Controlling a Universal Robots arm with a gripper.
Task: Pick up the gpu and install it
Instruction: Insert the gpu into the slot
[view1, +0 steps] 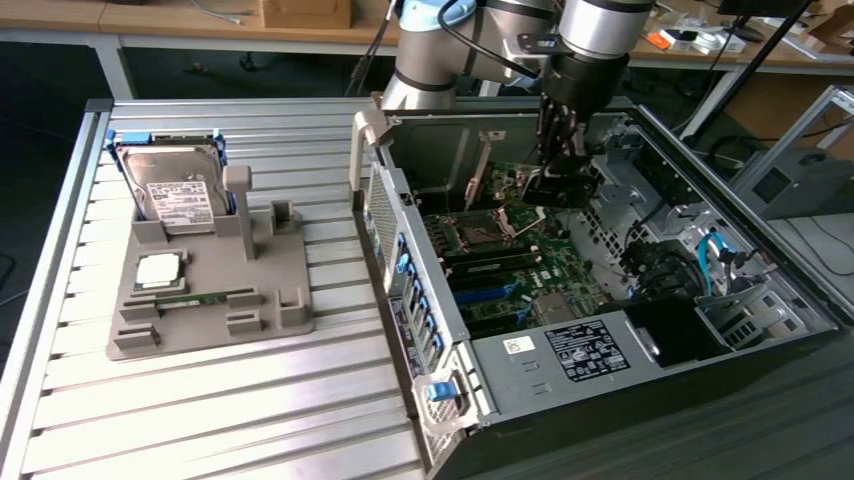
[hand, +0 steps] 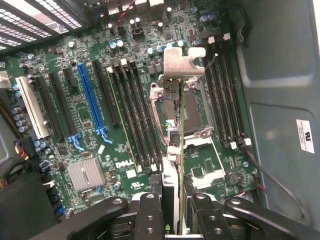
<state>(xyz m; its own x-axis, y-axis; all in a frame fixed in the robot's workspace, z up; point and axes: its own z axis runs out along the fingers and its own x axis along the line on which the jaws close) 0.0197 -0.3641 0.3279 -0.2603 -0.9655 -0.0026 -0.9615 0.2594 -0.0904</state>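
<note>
My gripper is shut on the gpu, a thin green card seen edge-on between the black fingers. Its silvery metal end bracket points away from the wrist. The card hangs above the motherboard, over the processor socket area and apart from the board. In the exterior view the gripper reaches down into the open computer case, with the gpu held just above the board near the case's far end.
A long blue slot, black slots and a white slot lie to one side of the card; memory slots run beside it. On the slatted table, a grey fixture holds a hard drive, a processor and a memory stick.
</note>
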